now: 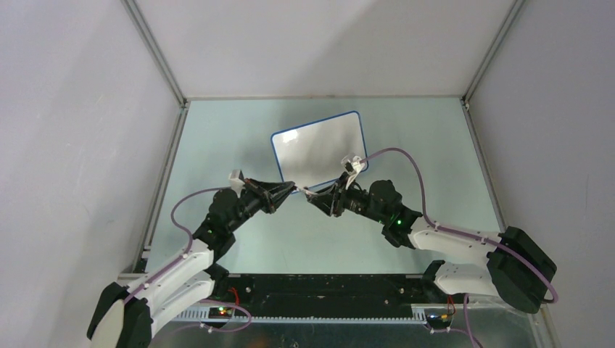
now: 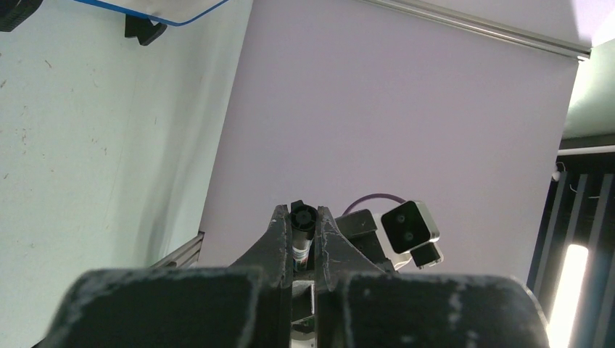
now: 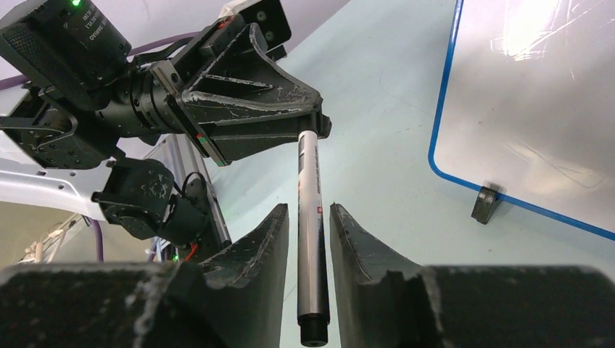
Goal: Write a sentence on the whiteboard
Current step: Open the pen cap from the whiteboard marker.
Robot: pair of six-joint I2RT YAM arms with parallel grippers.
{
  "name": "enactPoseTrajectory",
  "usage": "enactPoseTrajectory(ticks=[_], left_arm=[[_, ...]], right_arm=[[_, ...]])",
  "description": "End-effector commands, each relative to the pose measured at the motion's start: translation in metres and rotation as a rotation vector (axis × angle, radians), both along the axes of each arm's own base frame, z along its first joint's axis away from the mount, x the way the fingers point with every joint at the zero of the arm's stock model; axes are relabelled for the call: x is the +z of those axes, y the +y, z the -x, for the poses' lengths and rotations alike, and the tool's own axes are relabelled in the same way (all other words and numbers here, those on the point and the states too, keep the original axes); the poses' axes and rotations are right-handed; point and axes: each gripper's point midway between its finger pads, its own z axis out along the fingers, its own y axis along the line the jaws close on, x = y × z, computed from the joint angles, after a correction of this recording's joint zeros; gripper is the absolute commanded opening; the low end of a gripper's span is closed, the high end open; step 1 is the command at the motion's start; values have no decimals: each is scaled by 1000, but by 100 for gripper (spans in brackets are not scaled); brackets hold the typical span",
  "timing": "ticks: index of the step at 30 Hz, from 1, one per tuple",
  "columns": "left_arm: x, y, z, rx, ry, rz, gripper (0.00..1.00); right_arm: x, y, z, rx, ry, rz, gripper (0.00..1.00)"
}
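Glossy white face, thin blue frame: the whiteboard [image 1: 319, 148] sits mid table [image 1: 217, 138], just beyond both grippers. Long axis runs left to right but skewed, the right end farther from the arm bases. One long edge faces the arms. A black clip foot [image 3: 486, 204] shows under that edge in the right wrist view. The face carries glare and soft grey reflections.

Between the two arms, a marker pen [image 3: 310, 210] held off the table, in front of the board's near edge. White barrel, black end. Its long axis lies roughly left to right in the top view, bridging one gripper to the other.

At the pen's far end the left gripper [image 3: 313, 133] is clenched on it (the left wrist view shows the round pen end pinched between its fingers). The right gripper [image 3: 310, 214] flanks the barrel, jaws apart with a sliver of gap each side, so released and not pinching.

Both arms reach inward, nose to nose. A purple cable [image 1: 395, 150] arcs just beside the board's near right corner.
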Motion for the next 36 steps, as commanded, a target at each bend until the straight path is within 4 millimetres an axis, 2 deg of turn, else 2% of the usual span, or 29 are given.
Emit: enactPoseTrajectory(ticks=[1,6,14,16,19,21,25,31,36], left_arm=[[7,-4,3,-21,-19,28,0],[3,-4,4,-19,-11,24,0],[1,-6,6,-25,-6,27,0],[0,-7,6,-27,-5,27,0],[3,-7,6,-26,-8,34,0],[4,-7,6,-26,-12,35,0],[2,-6,6,-23,-10,36,0],[-8,11,1,57,3,50,0],[-10,40,-9,142,-9,40,0]], right_arm=[[28,7,-2,9,-59,-63,33],[31,7,-2,10,-64,-67,37],[34,6,-3,2,-73,-71,36],[34,5,-3,2,-72,-70,29],[34,6,-3,5,-66,-63,9],[31,7,-3,8,-54,-56,0],[29,6,-2,12,-44,-48,0],[26,-4,-4,-23,-37,-11,0],[17,-30,-1,-63,-33,4,0]])
